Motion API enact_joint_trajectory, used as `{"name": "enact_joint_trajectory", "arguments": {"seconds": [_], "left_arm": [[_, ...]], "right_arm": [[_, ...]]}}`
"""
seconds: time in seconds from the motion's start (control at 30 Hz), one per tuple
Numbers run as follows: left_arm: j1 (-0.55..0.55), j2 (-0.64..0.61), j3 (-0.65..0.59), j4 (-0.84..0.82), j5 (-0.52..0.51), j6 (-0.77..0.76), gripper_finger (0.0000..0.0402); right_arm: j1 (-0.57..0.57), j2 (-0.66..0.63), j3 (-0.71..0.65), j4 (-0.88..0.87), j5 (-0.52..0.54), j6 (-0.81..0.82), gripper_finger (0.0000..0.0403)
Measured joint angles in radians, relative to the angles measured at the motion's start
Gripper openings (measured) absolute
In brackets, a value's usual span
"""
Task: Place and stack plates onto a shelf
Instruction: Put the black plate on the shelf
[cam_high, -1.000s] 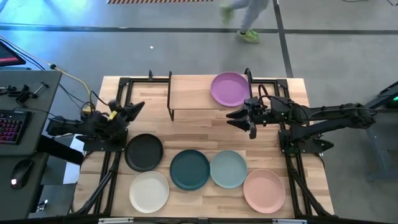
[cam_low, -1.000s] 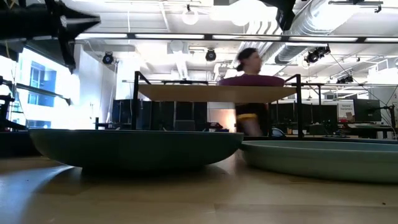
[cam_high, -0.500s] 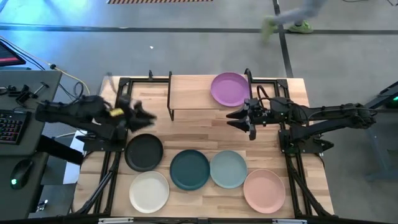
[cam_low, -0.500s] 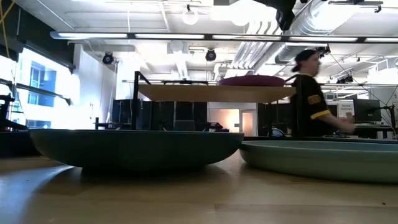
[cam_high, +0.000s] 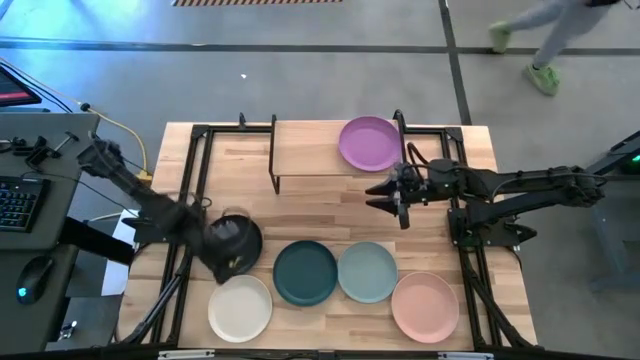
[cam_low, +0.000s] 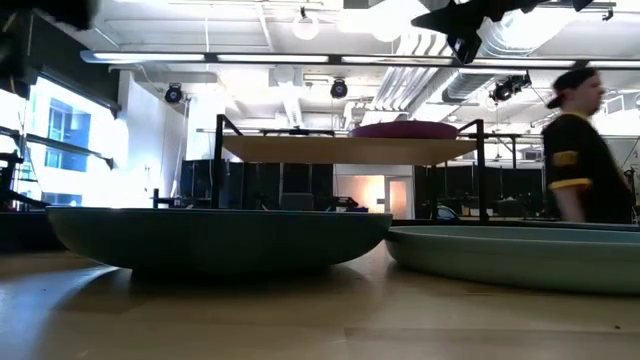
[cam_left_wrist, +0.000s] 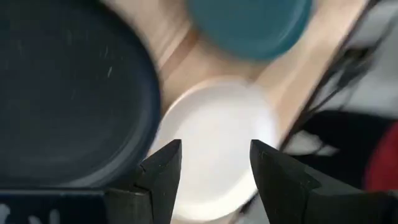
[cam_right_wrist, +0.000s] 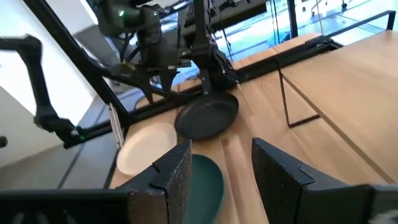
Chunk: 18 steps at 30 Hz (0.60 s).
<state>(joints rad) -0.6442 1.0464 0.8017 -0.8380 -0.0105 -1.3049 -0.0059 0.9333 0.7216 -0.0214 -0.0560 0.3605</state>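
Observation:
A purple plate (cam_high: 368, 143) lies on the right end of the low wood shelf (cam_high: 310, 150). On the table lie a black plate (cam_high: 228, 238), a cream-white plate (cam_high: 240, 306), a dark teal plate (cam_high: 305, 272), a pale blue-green plate (cam_high: 367, 271) and a pink plate (cam_high: 425, 306). My left gripper (cam_high: 233, 262) hangs open over the black plate's near edge, fingers pointing down, with the cream-white plate (cam_left_wrist: 214, 143) showing between them. My right gripper (cam_high: 385, 195) stands open just in front of the shelf, below the purple plate, holding nothing.
Black frame rails (cam_high: 190, 180) run along both sides of the table, and the shelf's thin black posts (cam_high: 273, 150) stand at its ends. A strip of bare wood lies between the shelf and the row of plates. A person (cam_low: 580, 150) walks past behind the table.
My left gripper has swung from beside the table's left edge toward the near edge and down, and now stands over the black plate. My right gripper has sunk a little. No plate has moved.

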Motion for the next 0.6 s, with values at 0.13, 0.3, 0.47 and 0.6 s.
{"name": "enact_joint_trajectory", "arguments": {"seconds": [0.13,0.3,0.47,0.6], "left_arm": [[-0.112,0.079,-0.031,-0.009,0.002,0.003,0.0181],[-0.185,0.175,-0.033,-0.036,-0.014,0.129,0.0181],[-0.297,0.255,-0.033,-0.057,-0.049,0.286,0.0181],[-0.373,0.299,-0.036,-0.089,-0.168,0.334,0.0181]], "right_arm": [[0.0,0.0,0.0,-0.034,0.0,-0.002,0.0149],[0.0,0.0,0.0,-0.05,0.0,-0.002,0.0149],[0.0,0.001,0.0,-0.05,0.034,-0.003,0.0149],[0.0,0.002,0.0,-0.058,0.066,0.002,0.0149]]}}
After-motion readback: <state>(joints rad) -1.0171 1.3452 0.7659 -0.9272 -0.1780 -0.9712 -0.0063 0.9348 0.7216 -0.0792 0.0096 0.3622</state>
